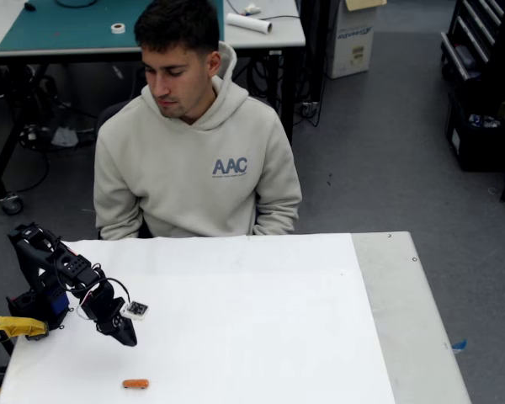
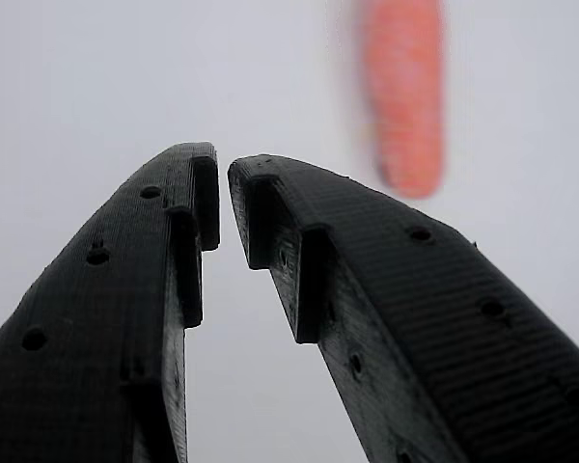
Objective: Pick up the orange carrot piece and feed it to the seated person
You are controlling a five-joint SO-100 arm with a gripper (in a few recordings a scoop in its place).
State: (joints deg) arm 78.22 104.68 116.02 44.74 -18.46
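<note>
While the seated person [image 1: 198, 135] faces me from the far edge of the white table [image 1: 261, 320], head tilted down, my black arm [image 1: 55, 273] reaches in from the left of the fixed view. My gripper [image 1: 126, 335] hangs above the sheet, tips down, jaws nearly together with a thin gap and nothing between them. Carrot piece [image 1: 135, 384] lies flat near the front edge, apart from my tips; wrist view shows it blurred [image 2: 403, 96], seemingly just beyond the right finger [image 2: 367, 280].
</note>
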